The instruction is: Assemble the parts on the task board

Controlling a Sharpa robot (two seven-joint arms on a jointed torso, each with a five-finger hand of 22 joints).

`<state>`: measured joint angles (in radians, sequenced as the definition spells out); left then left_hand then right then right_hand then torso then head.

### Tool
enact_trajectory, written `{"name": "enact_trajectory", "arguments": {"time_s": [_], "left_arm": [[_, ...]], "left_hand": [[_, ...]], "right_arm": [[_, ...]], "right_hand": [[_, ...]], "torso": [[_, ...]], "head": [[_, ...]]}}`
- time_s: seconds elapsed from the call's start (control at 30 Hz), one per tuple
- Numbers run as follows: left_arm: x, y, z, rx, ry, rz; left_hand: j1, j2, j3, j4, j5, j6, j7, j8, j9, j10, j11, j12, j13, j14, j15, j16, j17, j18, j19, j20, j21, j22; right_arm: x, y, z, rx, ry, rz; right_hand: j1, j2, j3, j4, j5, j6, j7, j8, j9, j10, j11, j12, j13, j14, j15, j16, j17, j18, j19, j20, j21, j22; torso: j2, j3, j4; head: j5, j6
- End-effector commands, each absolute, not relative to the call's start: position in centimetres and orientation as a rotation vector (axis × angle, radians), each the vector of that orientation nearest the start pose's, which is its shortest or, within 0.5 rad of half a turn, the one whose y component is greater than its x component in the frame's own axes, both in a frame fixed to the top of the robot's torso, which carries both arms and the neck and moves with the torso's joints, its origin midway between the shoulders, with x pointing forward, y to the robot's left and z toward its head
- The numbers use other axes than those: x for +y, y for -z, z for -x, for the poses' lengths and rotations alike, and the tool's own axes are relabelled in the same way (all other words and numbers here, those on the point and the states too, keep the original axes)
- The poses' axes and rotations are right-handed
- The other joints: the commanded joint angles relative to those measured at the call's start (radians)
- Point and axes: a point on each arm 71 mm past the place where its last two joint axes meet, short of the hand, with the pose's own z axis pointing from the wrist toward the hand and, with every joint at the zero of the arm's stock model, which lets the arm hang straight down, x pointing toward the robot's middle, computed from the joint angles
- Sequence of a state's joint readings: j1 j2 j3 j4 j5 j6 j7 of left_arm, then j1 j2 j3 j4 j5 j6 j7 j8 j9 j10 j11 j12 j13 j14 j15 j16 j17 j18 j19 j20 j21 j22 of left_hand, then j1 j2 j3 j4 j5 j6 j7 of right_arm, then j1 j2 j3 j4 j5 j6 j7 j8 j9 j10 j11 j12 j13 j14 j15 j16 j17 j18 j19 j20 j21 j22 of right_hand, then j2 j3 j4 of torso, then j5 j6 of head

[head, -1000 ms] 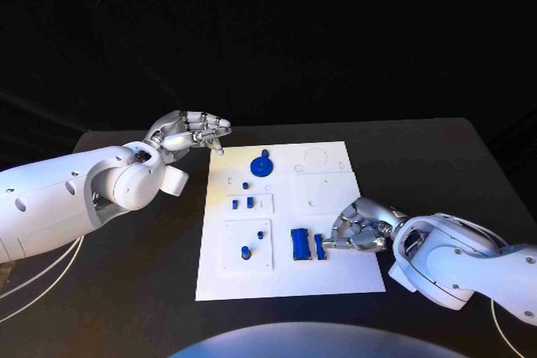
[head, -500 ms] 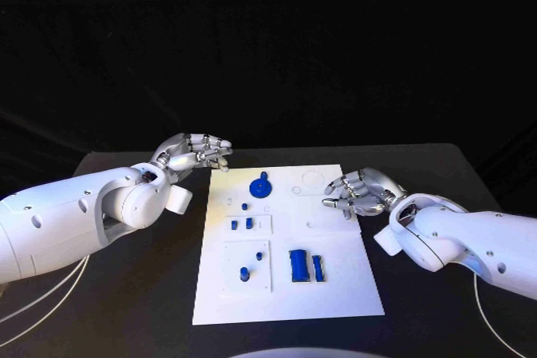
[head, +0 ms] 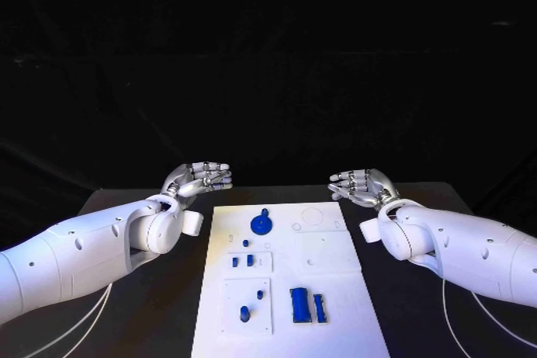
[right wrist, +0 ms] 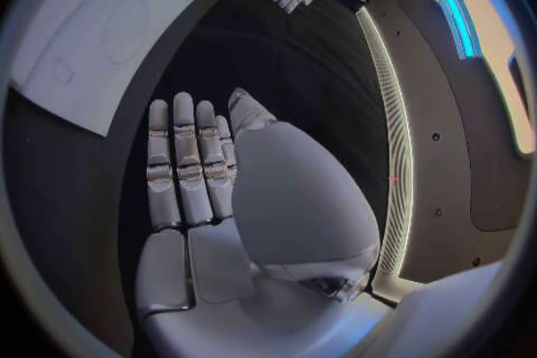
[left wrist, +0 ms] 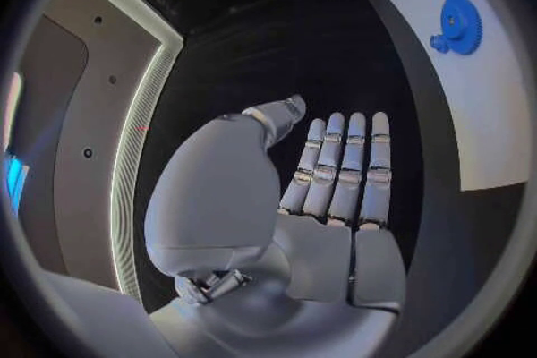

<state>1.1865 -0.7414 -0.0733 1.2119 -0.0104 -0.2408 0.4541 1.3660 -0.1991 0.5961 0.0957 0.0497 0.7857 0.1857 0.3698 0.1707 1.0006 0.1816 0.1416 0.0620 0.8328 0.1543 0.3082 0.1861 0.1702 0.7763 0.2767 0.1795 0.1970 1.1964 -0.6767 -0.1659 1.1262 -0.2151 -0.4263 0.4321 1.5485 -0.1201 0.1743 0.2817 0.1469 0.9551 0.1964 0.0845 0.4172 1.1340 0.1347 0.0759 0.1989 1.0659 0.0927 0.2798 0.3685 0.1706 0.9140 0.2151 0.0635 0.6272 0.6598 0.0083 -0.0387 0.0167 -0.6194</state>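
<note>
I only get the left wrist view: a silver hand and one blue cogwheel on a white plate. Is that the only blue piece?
Observer: No. The head view shows more on the task board: two long pieces side by side at the robot's end, and small pegs.
Operator: Is the far hand holding anything?
Observer: No. The right wrist view shows the right hand flat, with nothing in it.
Operator: Are the hands over the plate?
Observer: No. In the head view the left hand and the right hand are past its far end, touching no piece.
</note>
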Motion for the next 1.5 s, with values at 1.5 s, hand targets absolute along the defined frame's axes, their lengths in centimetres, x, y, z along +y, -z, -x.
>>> {"name": "enact_trajectory", "arguments": {"time_s": [1.5], "left_arm": [[19.2,22.4,-46.2,1.218,1.229,1.209]], "left_hand": [[-1.366,0.199,-0.596,-0.096,-0.050,-0.786,-0.186,-0.370,-0.171,-1.001,-0.182,-0.142,-0.062,-0.833,-0.154,-0.308,-0.186,-0.170,-0.776,-0.277,-0.179,-0.197]], "right_arm": [[-19.2,22.4,-46.2,1.218,-1.229,-1.209]], "right_hand": [[-1.549,0.120,-0.174,-0.282,-0.147,-0.955,-0.196,-0.084,-0.417,-1.134,-0.135,-0.076,-0.199,-1.066,-0.093,-0.280,-0.368,-0.171,-0.914,-0.215,-0.063,-0.627]], "torso": [[-0.116,-0.0083,0.0387]], "head": [[-0.017,0.019]]}}
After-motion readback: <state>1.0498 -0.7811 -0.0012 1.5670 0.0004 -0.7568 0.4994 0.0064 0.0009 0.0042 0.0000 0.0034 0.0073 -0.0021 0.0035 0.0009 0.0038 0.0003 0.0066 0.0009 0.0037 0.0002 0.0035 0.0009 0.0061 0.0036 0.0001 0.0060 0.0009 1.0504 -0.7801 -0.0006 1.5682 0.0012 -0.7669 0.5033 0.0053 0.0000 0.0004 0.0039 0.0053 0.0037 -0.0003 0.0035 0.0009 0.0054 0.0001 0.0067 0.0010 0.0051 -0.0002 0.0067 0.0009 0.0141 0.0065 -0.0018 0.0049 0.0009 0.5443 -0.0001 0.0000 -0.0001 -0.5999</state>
